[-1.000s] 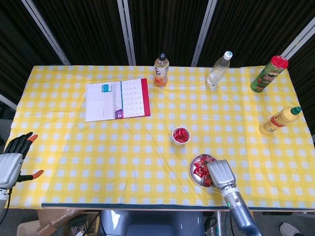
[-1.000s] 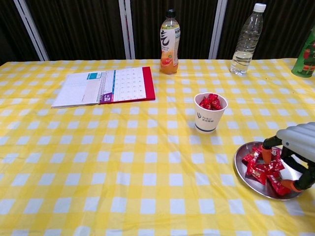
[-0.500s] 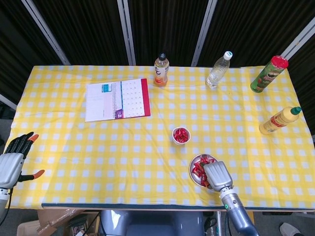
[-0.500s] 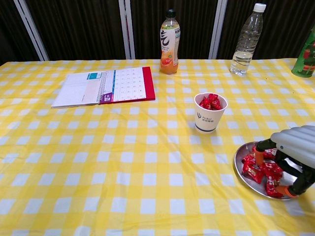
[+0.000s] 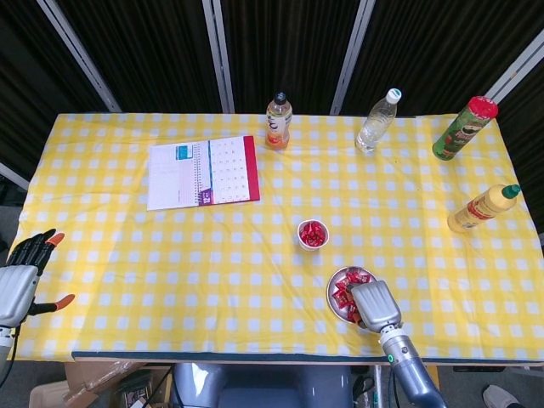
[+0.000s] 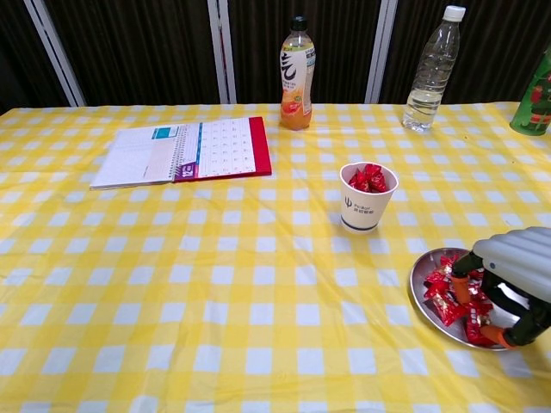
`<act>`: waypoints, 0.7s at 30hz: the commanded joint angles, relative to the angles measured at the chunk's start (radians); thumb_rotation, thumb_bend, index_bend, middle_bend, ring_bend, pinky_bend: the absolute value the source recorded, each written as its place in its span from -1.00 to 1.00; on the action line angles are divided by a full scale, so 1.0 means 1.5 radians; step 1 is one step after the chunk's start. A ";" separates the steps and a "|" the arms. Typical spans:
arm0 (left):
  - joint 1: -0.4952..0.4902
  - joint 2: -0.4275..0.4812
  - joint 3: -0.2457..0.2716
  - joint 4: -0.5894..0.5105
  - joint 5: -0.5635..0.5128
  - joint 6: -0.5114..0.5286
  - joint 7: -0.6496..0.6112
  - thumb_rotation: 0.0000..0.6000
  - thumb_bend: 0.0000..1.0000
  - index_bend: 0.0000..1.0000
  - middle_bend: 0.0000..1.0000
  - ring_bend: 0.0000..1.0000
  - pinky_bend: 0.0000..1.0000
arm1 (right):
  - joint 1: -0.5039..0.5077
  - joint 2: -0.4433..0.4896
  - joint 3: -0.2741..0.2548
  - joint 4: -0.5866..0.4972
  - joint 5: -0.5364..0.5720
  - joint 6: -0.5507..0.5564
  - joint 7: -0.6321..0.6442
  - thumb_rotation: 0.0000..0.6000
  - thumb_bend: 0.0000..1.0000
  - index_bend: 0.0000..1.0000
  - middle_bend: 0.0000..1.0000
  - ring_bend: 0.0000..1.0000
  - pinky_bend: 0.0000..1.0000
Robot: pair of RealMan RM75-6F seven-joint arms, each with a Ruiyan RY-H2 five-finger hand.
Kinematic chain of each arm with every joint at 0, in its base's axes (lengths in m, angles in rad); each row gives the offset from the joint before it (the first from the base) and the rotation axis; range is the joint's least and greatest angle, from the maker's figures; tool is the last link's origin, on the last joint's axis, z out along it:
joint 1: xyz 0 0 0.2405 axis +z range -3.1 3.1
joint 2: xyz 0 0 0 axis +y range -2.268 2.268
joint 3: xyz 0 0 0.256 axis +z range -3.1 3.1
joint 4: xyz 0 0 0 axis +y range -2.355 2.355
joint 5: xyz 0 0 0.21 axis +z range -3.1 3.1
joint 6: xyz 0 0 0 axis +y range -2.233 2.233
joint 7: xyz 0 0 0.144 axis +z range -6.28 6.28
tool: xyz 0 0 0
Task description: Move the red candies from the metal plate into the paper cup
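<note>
Over the metal plate (image 6: 424, 303), at the cup's five o'clock, the right hand (image 6: 508, 280) curls its fingers into the red candies (image 6: 445, 294); whether any is gripped cannot be told. A loose pinch could drop a candy onto the table (image 6: 215, 292) short of the paper cup (image 6: 368, 197), or the fingers could shove the plate.

A staged lab: black curtains (image 5: 280, 42) behind a checkered table (image 5: 170, 246).

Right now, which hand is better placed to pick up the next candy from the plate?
The right hand. It sits over the metal plate with fingers down among the red candies, close to the paper cup. The left hand idles at the table's far left edge, holding nothing.
</note>
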 commanded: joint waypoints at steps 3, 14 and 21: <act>0.000 0.001 0.000 0.002 0.002 0.000 -0.005 1.00 -1.00 -1.00 -1.00 -1.00 -1.00 | -0.003 -0.005 0.001 0.010 -0.006 -0.004 0.009 1.00 -0.63 0.09 0.65 0.76 0.89; 0.001 0.001 0.000 0.000 0.000 0.000 -0.007 1.00 -1.00 -1.00 -1.00 -1.00 -1.00 | -0.007 -0.012 0.003 0.018 -0.018 -0.013 0.026 1.00 -0.06 0.16 0.65 0.76 0.89; 0.001 0.001 -0.002 -0.003 -0.002 0.000 -0.005 1.00 -1.00 -1.00 -1.00 -1.00 -1.00 | -0.009 -0.002 0.014 0.006 -0.038 -0.008 0.046 1.00 0.00 0.17 0.65 0.76 0.89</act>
